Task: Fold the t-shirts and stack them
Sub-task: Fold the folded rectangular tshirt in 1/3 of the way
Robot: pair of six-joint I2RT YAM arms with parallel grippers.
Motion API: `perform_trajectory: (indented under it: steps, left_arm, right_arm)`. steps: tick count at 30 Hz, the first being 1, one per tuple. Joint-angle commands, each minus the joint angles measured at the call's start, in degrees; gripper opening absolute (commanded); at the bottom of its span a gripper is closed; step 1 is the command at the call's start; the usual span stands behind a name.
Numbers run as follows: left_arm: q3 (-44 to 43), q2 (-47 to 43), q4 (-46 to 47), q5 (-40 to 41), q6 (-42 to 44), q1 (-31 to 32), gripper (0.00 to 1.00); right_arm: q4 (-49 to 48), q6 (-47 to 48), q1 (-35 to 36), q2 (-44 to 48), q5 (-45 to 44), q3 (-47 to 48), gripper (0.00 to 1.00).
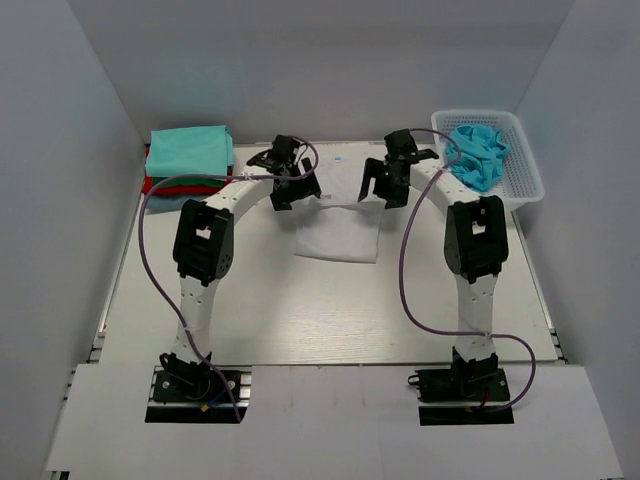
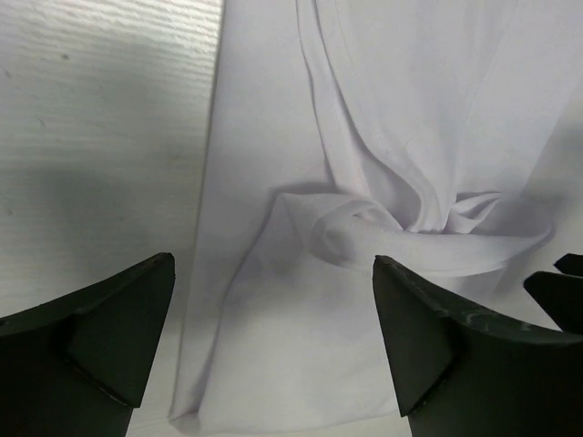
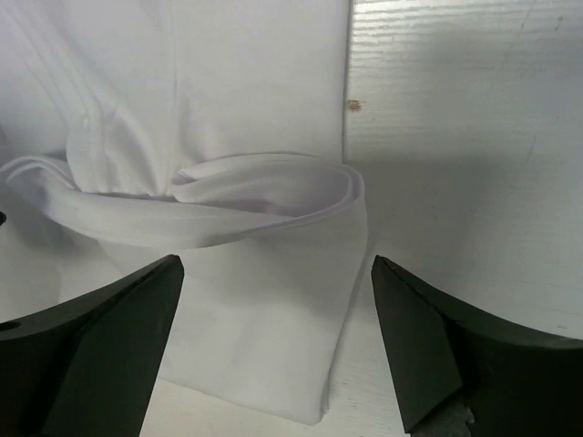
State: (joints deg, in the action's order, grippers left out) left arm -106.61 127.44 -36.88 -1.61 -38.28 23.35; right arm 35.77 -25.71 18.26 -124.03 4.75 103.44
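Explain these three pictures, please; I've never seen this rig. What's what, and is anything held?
Two robot arms are bolted at the near edge of a table. The wide picture looks down from above and behind them: left arm, right arm. The other two come from a camera on each wrist; the dark wedges at the bottom are that arm's own jaws. Between the arms lies a partly folded white t-shirt. Far left sits a stack of folded shirts, teal on top, red beneath. Far right, a white basket holds a crumpled blue shirt. Both pairs of jaws stand open over the white shirt, holding nothing.
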Motion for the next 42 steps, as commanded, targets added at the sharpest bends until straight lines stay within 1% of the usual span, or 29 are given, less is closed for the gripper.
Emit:
perform_trajectory:
  steps: [1,2,3,4,5,6,7,8,10,11,13,17,19,21,22,25,26,27,29,31,34,36,37,39,40,41,42]
  left_arm:
    - [-1.9,-2.5,-1.2,-0.9,1.0,-1.6,1.00]
    - [-0.3,-3.8,-1.2,-0.9,1.5,-1.6,1.00]
    - [1.8,-7.1,-0.7,-0.9,1.5,-1.6,1.00]
    - [7.1,-9.0,0.3,-1.8,1.5,-1.6,1.00]
    - [10.1,-10.9,2.0,-2.7,1.5,-1.0,1.00]
    - [13.0,-14.2,2.9,-3.6,1.5,-0.4,1.00]
    - [18.5,-15.8,3.7,-4.1,1.5,-0.4,1.00]
    - [21.0,-17.0,5.6,-4.6,1.0,-0.4,1.00]
    - [26.9,-18.8,7.6,-7.2,1.0,0.1,1.00]
    - [27.8,-19.4,8.2,-8.0,0.5,0.1,1.00]
    - [28.5,-19.4,8.2,-7.2,1.0,0.1,0.99]
    - [24.6,-19.4,9.4,-1.7,4.7,0.1,0.97]
    - [21.1,-17.1,10.9,0.6,6.4,0.1,0.96]
    - [16.4,-14.9,11.5,0.6,9.4,0.1,0.93]
    - [15.0,-12.5,12.0,1.2,10.2,0.1,0.93]
    - [8.5,-8.2,11.4,-0.3,12.4,0.1,0.90]
    - [6.6,-5.0,10.8,-1.7,13.3,0.1,0.88]
    - [3.1,-3.4,10.2,-1.7,13.9,0.1,0.87]
    - [-0.7,0.2,9.1,-3.0,13.9,0.1,0.81]
    - [-2.0,1.8,8.6,-3.7,14.5,0.1,0.78]
    - [-2.0,2.8,9.2,-5.4,15.0,0.1,0.77]
    - [-2.0,2.8,9.7,-6.1,14.3,0.1,0.69]
    - [-0.7,2.8,10.4,-7.1,14.3,0.1,0.61]
    - [0.8,2.2,11.8,-8.6,13.6,0.1,0.54]
    - [2.3,2.2,13.7,-8.6,13.6,0.1,0.52]
    - [2.3,1.6,14.3,-9.1,13.1,0.1,0.43]
    - [2.9,1.6,14.3,-9.6,13.1,0.1,0.38]
  right_arm:
    - [-3.2,2.8,-0.5,3.2,4.0,2.0,0.90]
    - [-3.2,3.3,-0.2,4.1,4.1,0.7,0.90]
    - [-3.9,3.3,-0.5,6.5,4.8,-2.2,0.90]
    - [-4.4,3.3,-0.2,7.6,5.3,-4.0,0.90]
    - [-6.2,3.0,0.1,11.1,5.7,-10.1,0.90]
    - [-8.0,2.6,0.1,12.0,6.5,-11.8,0.90]
    - [-8.3,2.4,0.1,12.8,6.9,-13.2,0.90]
    - [-7.3,2.3,0.1,13.9,7.2,-15.6,0.90]
    - [-6.9,2.8,0.1,14.9,7.1,-17.6,0.90]
    - [-8.2,2.8,0.3,16.8,7.3,-22.1,0.90]
    - [-9.5,3.2,0.2,18.3,7.2,-25.3,0.90]
    - [-10.5,4.5,-0.1,19.1,4.9,-24.4,0.90]
    - [-11.2,4.5,-0.1,17.9,3.6,-22.4,0.90]
    - [-11.1,4.4,-0.4,16.3,2.7,-20.1,0.90]
    - [-10.0,4.4,-0.7,14.9,2.2,-18.4,0.90]
    - [-10.0,4.2,-1.0,11.8,2.2,-14.9,0.90]
    - [-9.8,4.1,-1.3,10.7,1.0,-13.3,0.90]
    - [-9.8,3.8,-1.6,10.0,0.7,-12.7,0.90]
    - [-9.8,3.5,-2.0,8.1,-0.5,-10.5,0.89]
    - [-9.5,3.3,-2.0,6.1,-1.0,-7.9,0.89]
    - [-9.0,2.7,-2.3,3.3,-2.6,-4.9,0.88]
    - [-8.9,2.2,-2.5,1.9,-2.6,-4.0,0.86]
    - [-8.5,1.7,-2.8,1.3,-2.6,-3.1,0.86]
    - [-9.0,1.6,-2.8,0.4,-1.8,-3.2,0.85]
    - [-9.3,1.5,-2.8,-0.1,-1.6,-3.2,0.82]
    - [-9.5,1.5,-2.7,-0.5,-1.2,-2.8,0.80]
    - [-9.3,1.4,-2.9,-0.9,-0.3,-3.0,0.76]
